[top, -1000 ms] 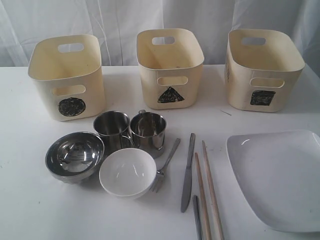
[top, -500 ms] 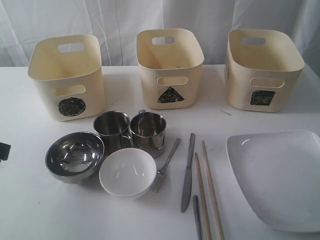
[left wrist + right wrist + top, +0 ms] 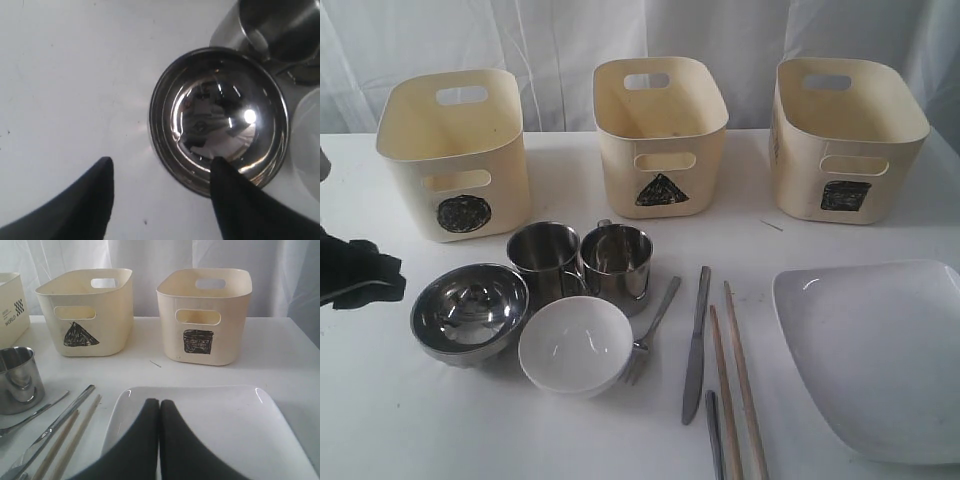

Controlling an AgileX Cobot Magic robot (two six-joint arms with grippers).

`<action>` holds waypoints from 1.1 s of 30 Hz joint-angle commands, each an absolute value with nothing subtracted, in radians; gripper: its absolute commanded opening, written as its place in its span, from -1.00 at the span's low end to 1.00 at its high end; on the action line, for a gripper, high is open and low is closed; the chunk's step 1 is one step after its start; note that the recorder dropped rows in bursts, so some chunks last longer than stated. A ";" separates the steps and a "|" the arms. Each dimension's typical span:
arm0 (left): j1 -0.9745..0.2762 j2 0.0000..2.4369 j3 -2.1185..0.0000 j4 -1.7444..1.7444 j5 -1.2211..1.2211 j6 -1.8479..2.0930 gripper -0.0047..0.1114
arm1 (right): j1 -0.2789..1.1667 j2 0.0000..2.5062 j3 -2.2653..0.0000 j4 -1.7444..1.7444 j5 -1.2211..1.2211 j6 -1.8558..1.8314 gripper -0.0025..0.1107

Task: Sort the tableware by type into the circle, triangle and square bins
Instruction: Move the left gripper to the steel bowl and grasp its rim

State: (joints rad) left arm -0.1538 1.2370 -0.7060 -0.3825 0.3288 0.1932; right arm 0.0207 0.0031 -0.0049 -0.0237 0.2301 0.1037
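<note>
left gripper (image 3: 159, 167): jaws spread wide and holding nothing. in the left wrist view one finger (image 3: 235, 200) lies across the rim of the steel bowl (image 3: 470, 310) and the other finger lies over bare table (image 3: 820, 240). contact with the rim cannot be determined. in the exterior view this gripper enters at the left edge, just beside the steel bowl.

bins: three cream tubs stand in a row at the back of the table, well apart from each other. order: circle bin (image 3: 505, 200), triangle bin (image 3: 620, 185), square bin (image 3: 800, 180). no item shows inside any of the three.

tableware, in front of the bins:
- steel bowl: upright, in front of the circle bin, next to the white bowl (image 3: 573, 345).
- two steel mugs: left mug (image 3: 542, 255) and right mug (image 3: 618, 262) stand side by side, touching, just behind both bowls.
- fork (image 3: 655, 325): flat on the table, tines beside the white bowl, handle angled toward the right mug.
- knife (image 3: 696, 350): flat, just right of the fork.
- chopsticks (image 3: 735, 380): two, flat, nearly parallel, just right of the knife.
- plate (image 3: 880, 350): large, white, flat, in front of the square bin.

right gripper (image 3: 160, 405): jaws pressed together with nothing between them. in the right wrist view it sits above the near rim of the plate. it does not appear in the exterior view.
</note>
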 commanded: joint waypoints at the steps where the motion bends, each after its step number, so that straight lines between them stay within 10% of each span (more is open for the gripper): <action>1: -0.152 1.286 -0.719 -0.522 0.319 0.277 0.22 | 0.024 0.000 0.000 -0.023 0.222 0.111 -0.96; 33: -0.152 1.631 -0.840 -0.508 0.321 0.452 0.22 | 0.024 0.000 0.000 -0.023 0.220 0.111 -0.96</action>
State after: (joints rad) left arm -0.1538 1.6106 -0.8371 -0.5044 0.3235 0.4489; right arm 0.0207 0.0031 -0.0049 -0.0237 0.2301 0.1097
